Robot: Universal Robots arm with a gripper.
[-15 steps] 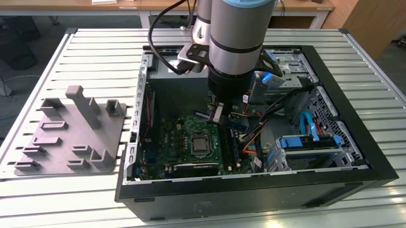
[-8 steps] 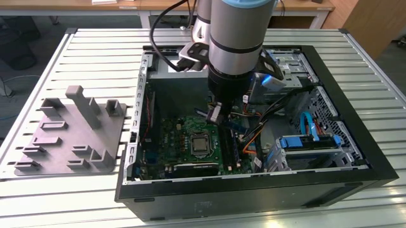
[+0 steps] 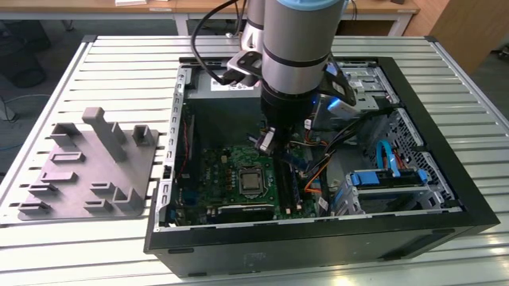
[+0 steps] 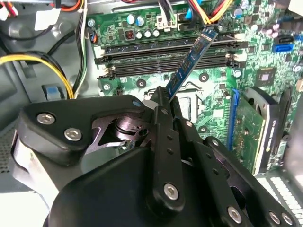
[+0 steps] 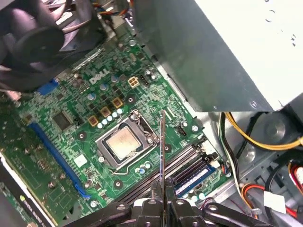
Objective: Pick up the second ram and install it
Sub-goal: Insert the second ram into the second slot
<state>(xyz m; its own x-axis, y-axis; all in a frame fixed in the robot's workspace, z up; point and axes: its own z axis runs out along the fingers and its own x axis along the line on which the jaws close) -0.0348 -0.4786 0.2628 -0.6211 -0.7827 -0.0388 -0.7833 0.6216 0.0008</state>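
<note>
Gripper (image 4: 162, 97) is clamped on the second ram (image 4: 189, 61), holding the blue stick by one end between its black fingers (image 4: 165, 142). In the second wrist view the stick points away from the fingers at a slant, and its free end lies in line with the row of black memory slots (image 4: 156, 52) on the green motherboard (image 4: 208, 80). I cannot tell whether that end touches a slot. The stick is not seated in any of them.

In the first wrist view the second ram (image 5: 162, 151) shows edge-on as a thin dark line rising from the gripper (image 5: 162, 203). It crosses the memory slots (image 5: 147, 182), and its tip lies just beside a corner of the processor socket (image 5: 124, 142). Another blue stick (image 5: 196, 176) already sits in one of the slots, on the side nearest the board's edge. Yellow cables (image 5: 255, 142) curve past beyond that edge.

In the exterior view the arm reaches down into an open computer case (image 3: 318, 238) lying on a slatted table (image 3: 119, 59), with the gripper (image 3: 266, 142) low over the motherboard (image 3: 223, 179). A grey tray (image 3: 87, 173) with upright posts rests on the table at the exterior view's left, just beside the case.
</note>
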